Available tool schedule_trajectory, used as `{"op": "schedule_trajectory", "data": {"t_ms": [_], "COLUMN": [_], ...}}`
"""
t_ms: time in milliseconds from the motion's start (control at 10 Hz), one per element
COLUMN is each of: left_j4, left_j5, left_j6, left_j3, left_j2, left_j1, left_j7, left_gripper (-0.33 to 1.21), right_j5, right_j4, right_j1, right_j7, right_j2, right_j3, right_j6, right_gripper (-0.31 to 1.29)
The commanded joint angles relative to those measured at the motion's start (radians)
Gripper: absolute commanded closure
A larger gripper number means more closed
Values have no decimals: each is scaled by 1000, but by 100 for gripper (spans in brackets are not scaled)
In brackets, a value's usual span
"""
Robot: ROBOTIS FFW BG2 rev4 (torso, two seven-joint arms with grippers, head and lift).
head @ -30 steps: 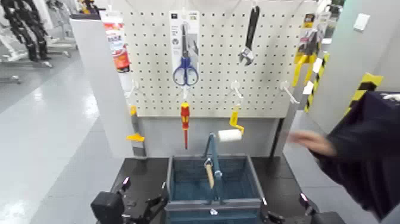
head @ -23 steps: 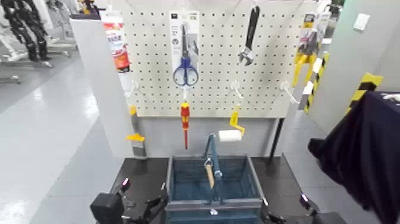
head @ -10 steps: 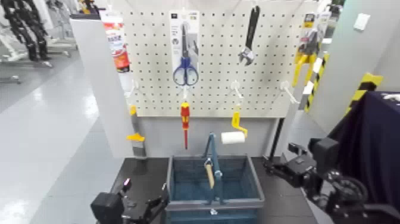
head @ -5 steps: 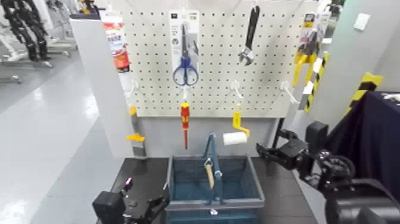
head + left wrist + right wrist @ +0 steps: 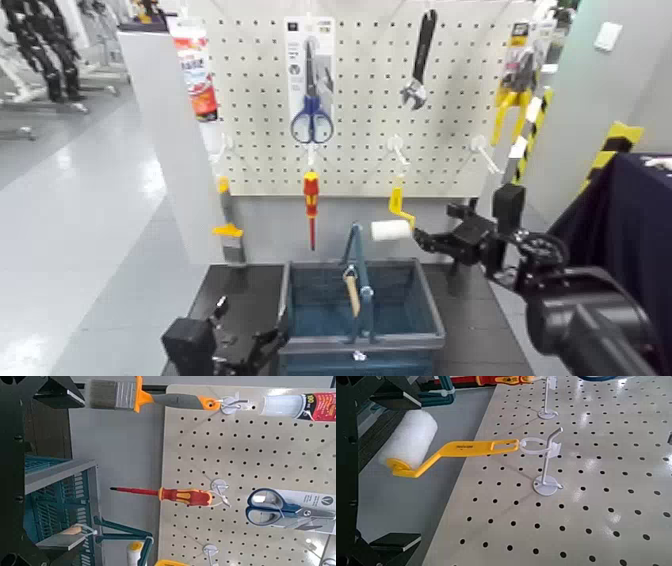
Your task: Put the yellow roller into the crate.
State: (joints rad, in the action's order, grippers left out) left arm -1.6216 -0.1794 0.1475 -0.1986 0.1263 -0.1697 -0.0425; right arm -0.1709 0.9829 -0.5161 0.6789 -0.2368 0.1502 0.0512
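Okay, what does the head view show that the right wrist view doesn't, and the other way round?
Only the head view shows the wrench, the scissors, the whole crate, the right gripper beside the roller and the left gripper low by the crate. Only the right wrist view shows the hook holding the roller's handle loop. Both show the yellow roller and the pegboard.

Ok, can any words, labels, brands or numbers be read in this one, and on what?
Nothing can be read well enough to quote.
Scissors card: print at top and on the side strip, too small to read.
Red-and-white tube: lettering blurred, unreadable.
Yellow roller: faint marking along the handle, unreadable.
Yellow-and-black card at the pegboard's upper right: too small to read.
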Motion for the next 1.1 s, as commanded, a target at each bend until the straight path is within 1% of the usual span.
{"op": "schedule_trajectory", "data": {"t_ms": [100,200,300,500,600,700,800,900,1000,1100], "left_j4": [8,11,12,16,16,16,16,17,16,16], "left_j5": [0,0,0,0,0,0,0,0,-2,-2], "left_j6": [4,6,7,15,17,20,20,23,23,23], "left_j3": [-2,-4,-5,-10,-10,-10,-13,-13,-13,-13], "left_j2": [-2,-2,-2,-1,1,1,3,1,3,1], "left_j1": [6,10,13,21,21,22,26,26,26,26], "left_j7": [-2,-5,-7,-11,-11,-11,-13,-14,-14,-14], "left_gripper": [11,11,11,11,11,11,11,11,11,11], "right_j5": [-28,-35,-36,-36,-35,-21,-5,-2,10,18], "right_j4": [-170,-193,-231,-268,-326,-366,-375,-385,-392,-392], "right_j1": [-110,-131,-154,-183,-211,-229,-237,-242,-246,-246], "right_j7": [54,54,54,48,67,80,80,71,65,57], "right_j2": [16,19,30,51,73,93,105,108,109,109], "right_j3": [52,71,85,100,98,80,69,68,55,54], "right_j6": [53,59,79,105,133,153,154,167,168,168], "right_gripper": [13,13,13,13,13,13,14,17,34,62]}}
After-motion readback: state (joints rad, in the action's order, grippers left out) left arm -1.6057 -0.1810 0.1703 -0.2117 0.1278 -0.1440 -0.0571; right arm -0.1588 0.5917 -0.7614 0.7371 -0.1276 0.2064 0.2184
